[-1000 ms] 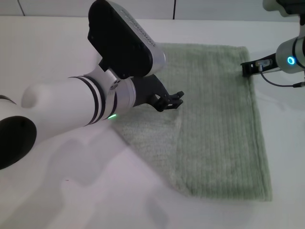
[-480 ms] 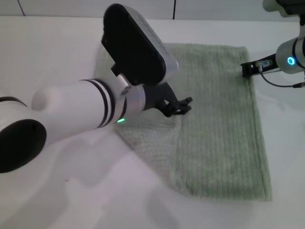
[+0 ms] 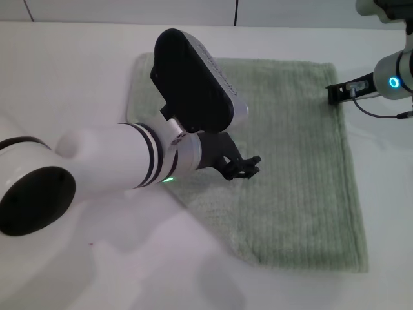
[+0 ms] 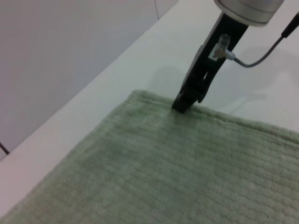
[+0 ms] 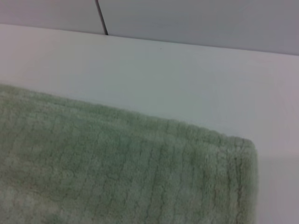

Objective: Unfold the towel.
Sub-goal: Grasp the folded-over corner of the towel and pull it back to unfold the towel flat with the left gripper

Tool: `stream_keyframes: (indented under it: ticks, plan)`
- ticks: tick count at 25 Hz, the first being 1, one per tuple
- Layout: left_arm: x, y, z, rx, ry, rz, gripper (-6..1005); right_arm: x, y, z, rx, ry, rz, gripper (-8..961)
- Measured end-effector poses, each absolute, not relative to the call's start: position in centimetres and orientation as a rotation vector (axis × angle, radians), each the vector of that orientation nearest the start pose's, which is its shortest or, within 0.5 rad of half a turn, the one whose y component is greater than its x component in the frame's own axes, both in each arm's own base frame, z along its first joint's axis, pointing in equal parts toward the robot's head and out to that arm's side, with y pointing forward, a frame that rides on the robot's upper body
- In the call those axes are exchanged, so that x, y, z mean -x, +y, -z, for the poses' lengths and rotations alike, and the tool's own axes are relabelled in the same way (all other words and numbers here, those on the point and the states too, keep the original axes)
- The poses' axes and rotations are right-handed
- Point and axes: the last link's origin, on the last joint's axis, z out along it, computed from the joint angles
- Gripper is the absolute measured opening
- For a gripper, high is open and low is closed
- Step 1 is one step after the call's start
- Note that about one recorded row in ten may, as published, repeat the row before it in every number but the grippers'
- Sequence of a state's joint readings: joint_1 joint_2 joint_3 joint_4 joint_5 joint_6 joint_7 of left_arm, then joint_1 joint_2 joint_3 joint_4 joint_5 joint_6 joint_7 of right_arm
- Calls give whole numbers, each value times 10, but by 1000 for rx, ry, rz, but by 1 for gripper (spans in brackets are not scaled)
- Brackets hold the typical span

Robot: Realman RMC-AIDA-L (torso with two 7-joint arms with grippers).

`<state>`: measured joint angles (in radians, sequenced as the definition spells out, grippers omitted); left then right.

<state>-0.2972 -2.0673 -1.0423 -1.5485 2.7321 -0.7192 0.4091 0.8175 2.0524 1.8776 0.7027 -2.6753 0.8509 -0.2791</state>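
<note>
The pale green towel (image 3: 297, 168) lies on the white table (image 3: 64, 71), with a paler flap (image 3: 203, 197) folded over its near left part. My left arm reaches across it, and my left gripper (image 3: 244, 169) is low over the towel's middle, at the flap's far edge. My right gripper (image 3: 334, 93) is at the towel's far right corner. In the left wrist view its dark fingertips (image 4: 186, 100) look closed together and rest on the towel's hem (image 4: 154, 100). The right wrist view shows that corner (image 5: 233, 154) lying flat.
A dark cable (image 3: 377, 113) hangs from the right arm beside the towel's right edge. A wall (image 3: 193, 11) runs along the table's far side.
My left arm has moved slightly to the right and nearer, lowering its gripper a little over the towel's middle and showing more of the far left part. The right gripper and the flap have not moved.
</note>
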Motion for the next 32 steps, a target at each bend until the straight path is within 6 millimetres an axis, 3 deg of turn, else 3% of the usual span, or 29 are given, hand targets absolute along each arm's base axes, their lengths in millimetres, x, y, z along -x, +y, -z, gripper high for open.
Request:
stream_keyframes:
  ticks: [32]
  plan:
    - [142,323,112,2555,-331,-103,844,-232,445,23,2049,1270,151,0]
